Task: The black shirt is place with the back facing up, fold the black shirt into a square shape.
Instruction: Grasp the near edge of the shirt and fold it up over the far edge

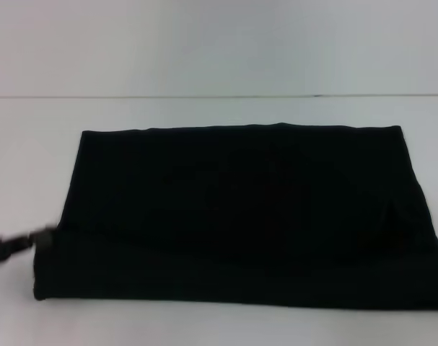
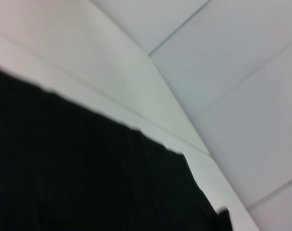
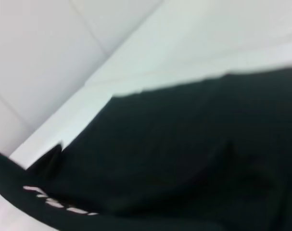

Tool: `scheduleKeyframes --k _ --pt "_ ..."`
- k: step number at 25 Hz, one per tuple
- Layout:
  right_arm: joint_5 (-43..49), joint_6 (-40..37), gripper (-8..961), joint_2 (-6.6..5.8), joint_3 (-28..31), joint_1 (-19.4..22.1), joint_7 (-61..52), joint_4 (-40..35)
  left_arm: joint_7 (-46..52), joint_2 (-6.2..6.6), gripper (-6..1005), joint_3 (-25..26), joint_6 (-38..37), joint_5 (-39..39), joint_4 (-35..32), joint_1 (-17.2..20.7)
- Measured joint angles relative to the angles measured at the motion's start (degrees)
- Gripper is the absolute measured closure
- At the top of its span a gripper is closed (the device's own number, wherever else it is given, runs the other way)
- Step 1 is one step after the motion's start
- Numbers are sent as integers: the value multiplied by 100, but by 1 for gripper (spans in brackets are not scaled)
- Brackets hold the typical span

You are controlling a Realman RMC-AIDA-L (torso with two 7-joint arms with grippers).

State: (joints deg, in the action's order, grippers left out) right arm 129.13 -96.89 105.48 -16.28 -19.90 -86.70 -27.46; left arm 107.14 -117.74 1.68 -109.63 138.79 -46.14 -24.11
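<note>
The black shirt [image 1: 240,216] lies partly on the white table [image 1: 204,112] as a wide rectangle, with a folded layer along its near edge held up by my grippers. It fills much of the left wrist view [image 2: 88,173] and the right wrist view [image 3: 194,154]. My left gripper [image 1: 13,245] shows as a dark blurred shape low at the shirt's left edge, level with the fold line. A black curved part with white marks [image 3: 40,197], probably of my right gripper, lies against the cloth in the right wrist view. The head view does not show that gripper.
White table surface surrounds the shirt at the back, the left and along the near edge [image 1: 204,324]. A pale wall [image 1: 219,43] rises behind the table's far edge.
</note>
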Motion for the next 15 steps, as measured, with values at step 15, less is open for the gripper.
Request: scheduleKeyframes --k 15 --pt "-7 2867 916 394 227 -1691 -492 343 170 374 999 -816 4868 2 1761 -1909"
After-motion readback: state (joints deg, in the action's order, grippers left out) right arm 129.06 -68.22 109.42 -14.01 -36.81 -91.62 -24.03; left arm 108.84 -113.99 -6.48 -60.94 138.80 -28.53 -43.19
